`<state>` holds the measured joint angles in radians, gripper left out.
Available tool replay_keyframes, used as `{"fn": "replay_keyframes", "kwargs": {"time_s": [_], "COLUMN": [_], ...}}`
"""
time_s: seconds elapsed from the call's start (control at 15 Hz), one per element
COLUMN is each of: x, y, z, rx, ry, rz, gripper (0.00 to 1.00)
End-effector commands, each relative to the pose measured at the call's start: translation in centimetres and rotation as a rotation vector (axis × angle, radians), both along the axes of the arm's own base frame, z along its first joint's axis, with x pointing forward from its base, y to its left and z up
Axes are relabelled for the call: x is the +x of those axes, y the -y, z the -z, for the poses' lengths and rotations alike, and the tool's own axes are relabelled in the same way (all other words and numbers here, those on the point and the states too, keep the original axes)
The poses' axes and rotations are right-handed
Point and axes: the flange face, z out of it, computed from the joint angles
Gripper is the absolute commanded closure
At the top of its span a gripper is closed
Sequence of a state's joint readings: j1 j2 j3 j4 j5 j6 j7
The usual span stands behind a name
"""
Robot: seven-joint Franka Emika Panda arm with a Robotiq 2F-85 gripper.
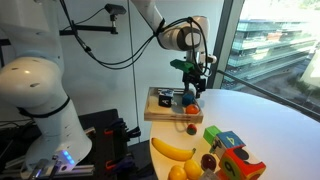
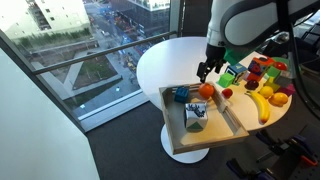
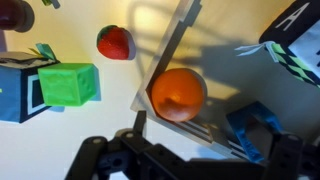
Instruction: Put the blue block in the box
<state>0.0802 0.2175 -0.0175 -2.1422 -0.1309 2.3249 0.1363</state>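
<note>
The arm (image 1: 150, 15) arches in from high up, its wrist (image 1: 180, 38) bent so the gripper (image 1: 187, 93) points straight down. In the wrist view the fingers (image 3: 105, 160) stand wide apart, with nothing gripped between them.

The blue block (image 2: 181, 95) is a small mid-blue cube. It rests inside the box (image 2: 167, 120), on the floor close to one corner. In the wrist view the block (image 3: 255, 128) is partly hidden. The box (image 3: 168, 50) is shallow and rectangular, with a light wooden rim (image 1: 165, 118) and a beige interior.
</note>
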Motion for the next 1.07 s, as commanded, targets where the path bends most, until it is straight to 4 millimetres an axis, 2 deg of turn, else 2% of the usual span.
{"fn": "replay_keyframes", "kwargs": {"time_s": [0.0,0.53,1.0], "x": [-0.9,-3.3,-5.6], "y": [1.8,4.3,5.2], "z": [-1.5,-3.5,-7.4], "rx": [-0.008,0.061,0.06], "ry": [-0.06,-0.205,-0.255], "rz": [0.032,0.0,-0.002], "gripper": [0.0,0.0,0.0]}}
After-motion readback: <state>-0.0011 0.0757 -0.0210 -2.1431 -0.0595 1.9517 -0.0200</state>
